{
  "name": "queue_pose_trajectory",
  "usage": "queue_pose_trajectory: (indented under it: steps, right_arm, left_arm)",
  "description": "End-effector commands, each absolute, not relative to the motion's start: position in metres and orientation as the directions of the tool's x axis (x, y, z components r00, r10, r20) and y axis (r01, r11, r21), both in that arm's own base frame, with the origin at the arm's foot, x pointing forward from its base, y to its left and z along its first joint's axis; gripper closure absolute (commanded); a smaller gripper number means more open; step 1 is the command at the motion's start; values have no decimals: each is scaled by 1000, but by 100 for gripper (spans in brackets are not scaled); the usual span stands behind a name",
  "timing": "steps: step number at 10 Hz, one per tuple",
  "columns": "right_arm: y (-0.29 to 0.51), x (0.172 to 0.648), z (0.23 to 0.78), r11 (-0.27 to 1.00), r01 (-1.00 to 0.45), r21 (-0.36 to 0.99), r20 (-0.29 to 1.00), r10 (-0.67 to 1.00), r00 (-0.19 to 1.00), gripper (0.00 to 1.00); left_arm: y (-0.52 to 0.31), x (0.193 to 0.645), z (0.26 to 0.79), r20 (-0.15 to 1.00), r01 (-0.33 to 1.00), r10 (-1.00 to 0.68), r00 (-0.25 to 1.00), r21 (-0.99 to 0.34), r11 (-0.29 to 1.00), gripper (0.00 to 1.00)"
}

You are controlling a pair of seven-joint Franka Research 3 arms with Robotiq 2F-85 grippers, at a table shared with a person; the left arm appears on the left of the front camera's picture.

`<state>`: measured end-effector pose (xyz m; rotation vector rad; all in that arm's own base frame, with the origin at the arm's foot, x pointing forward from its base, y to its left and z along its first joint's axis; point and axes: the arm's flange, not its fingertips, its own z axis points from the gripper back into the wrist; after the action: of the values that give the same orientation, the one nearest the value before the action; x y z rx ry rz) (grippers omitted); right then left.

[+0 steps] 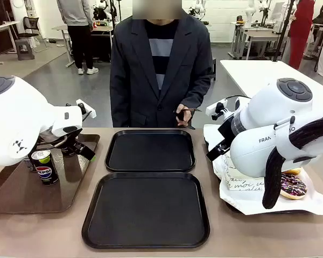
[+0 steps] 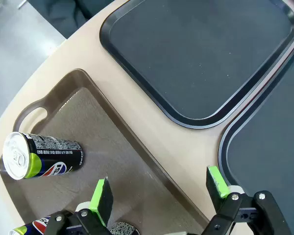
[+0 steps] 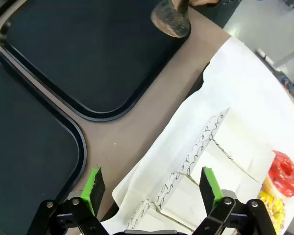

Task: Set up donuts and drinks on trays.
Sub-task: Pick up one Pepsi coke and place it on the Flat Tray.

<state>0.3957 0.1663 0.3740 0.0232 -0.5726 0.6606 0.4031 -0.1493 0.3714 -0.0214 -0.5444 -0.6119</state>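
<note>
Pepsi can upright on brown tray; sprinkled donut right.

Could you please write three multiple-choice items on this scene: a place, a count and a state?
1. The upright Pepsi can stands on: A the brown tray; B a black tray; C the white paper.
2. Black trays set out: A one; B two; C three.
3. The left hand is: A shut on a can; B shut on a donut; C open and empty.

Answers: 1 A, it sits inside that tray's rim. 2 B, a far tray and a near tray. 3 C, its green pads stand apart, nothing between.
</note>
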Motion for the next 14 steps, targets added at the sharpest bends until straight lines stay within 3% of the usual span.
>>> queue_pose_trajectory:
  steps: [1, 14]
  right_arm:
    - [166, 396, 374, 795, -586, -157, 510, 573, 642, 0]
    - [166, 396, 374, 795, -586, -157, 510, 573, 642, 0]
  left_arm:
    - [-149, 403, 371, 492, 551, -540, 683, 139, 823, 0]
    - [-149, 403, 371, 492, 551, -540, 683, 139, 823, 0]
